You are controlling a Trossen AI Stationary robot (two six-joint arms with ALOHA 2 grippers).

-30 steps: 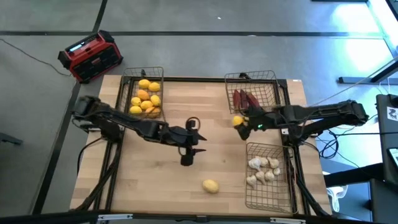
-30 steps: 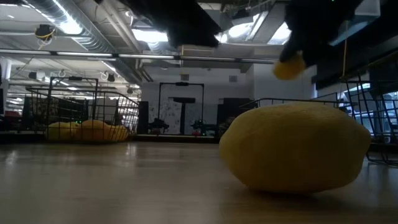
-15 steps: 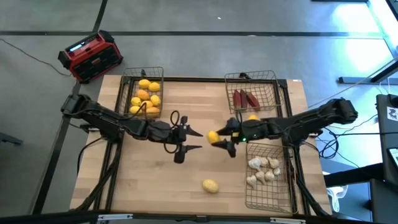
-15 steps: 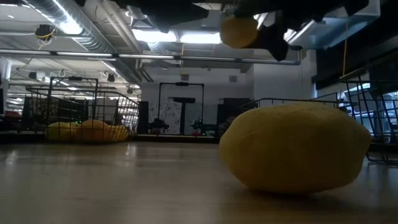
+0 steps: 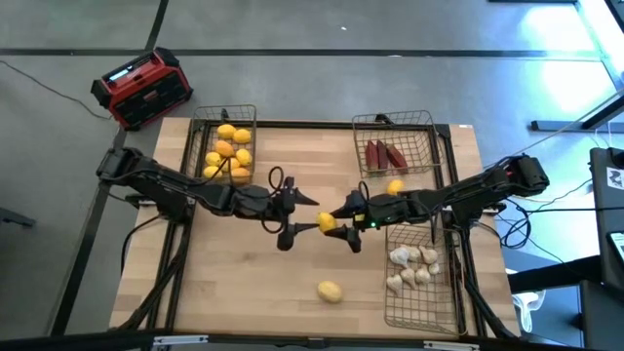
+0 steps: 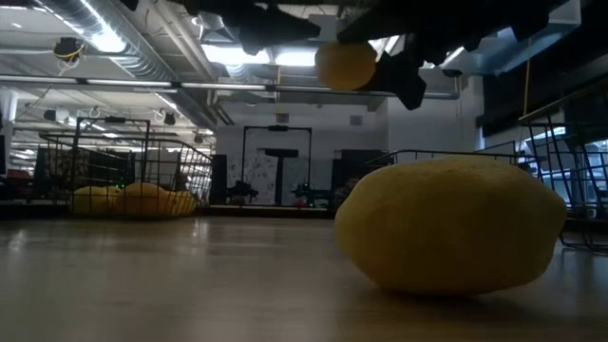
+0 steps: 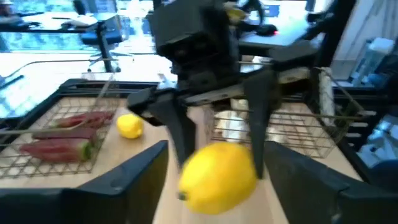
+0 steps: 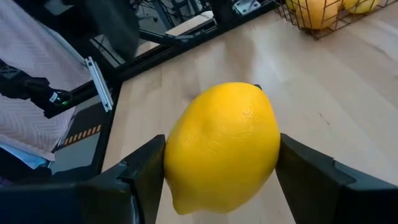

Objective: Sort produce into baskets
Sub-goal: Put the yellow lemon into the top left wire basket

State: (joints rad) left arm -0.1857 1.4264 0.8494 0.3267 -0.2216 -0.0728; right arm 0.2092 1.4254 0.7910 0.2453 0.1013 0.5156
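The table (image 5: 292,312) is carrying three wire baskets, and I'm placing everything off the lemon basket (image 5: 199,125) at its far left corner. Across the far edge from it is sitting the basket of dark red pieces (image 5: 421,125), with one stray yellow fruit (image 5: 394,185) just outside it; nearer the front on that same right side is the garlic basket (image 5: 450,312).

Between them, over open table, the two arms are meeting. The right gripper (image 5: 337,223) is clamping a yellow lemon (image 5: 328,223) across its middle, well right of the lemon basket and lifted off the wood. Facing it, the left gripper (image 5: 292,213) is standing with jaws spread, empty, its fingers (image 7: 140,174) flanking the fruit without touching it as far as I can see.

This is looking like a handover, so the lemon can travel to the basket on the left arm's side. To do it well, I'd judge the left jaws should be closing squarely on the free ends of the lemon, clear of the right fingers (image 8: 314,174), and gripping firmly before the right ones let go. A round, smooth fruit could roll out if pinched off-centre.

A second lemon (image 5: 331,291) is lying loose on the table, well in front of the lemon basket, waiting its turn.
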